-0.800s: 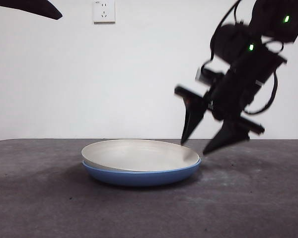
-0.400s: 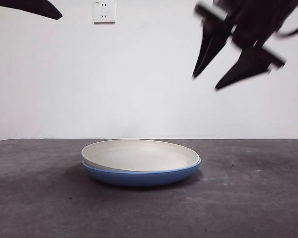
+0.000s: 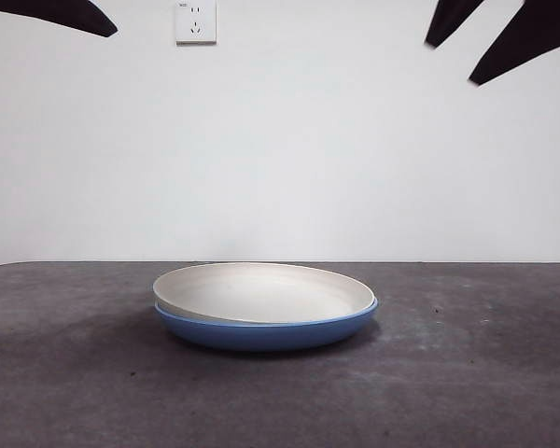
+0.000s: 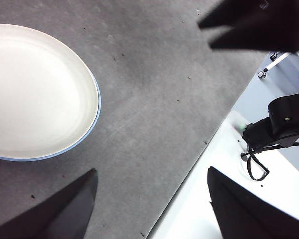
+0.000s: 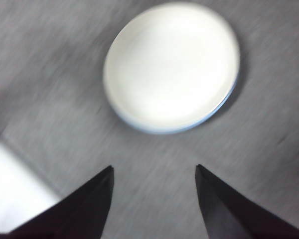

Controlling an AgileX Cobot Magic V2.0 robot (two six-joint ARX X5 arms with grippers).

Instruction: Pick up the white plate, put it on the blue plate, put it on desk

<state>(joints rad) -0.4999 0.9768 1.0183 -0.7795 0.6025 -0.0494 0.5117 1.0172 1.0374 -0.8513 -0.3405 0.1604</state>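
So the table [image 3: 65, 373] is seen as a broad dark grey, mottled surface, backed by a plain white wall [image 3: 280, 149] with a socket [image 3: 195, 21] mounted high up. Near the middle of the table the blue plate [image 3: 261, 333] is set flat, and the white plate [image 3: 261, 292] is nested inside it, slightly tilted, with only the blue rim left showing around it. The right gripper [image 3: 457, 54] is held high above the plates at the top corner, its fingers spread wide and nothing gripped. The left gripper [image 4: 149, 199] is parked off to the side of the plates, fingers also spread wide and empty.
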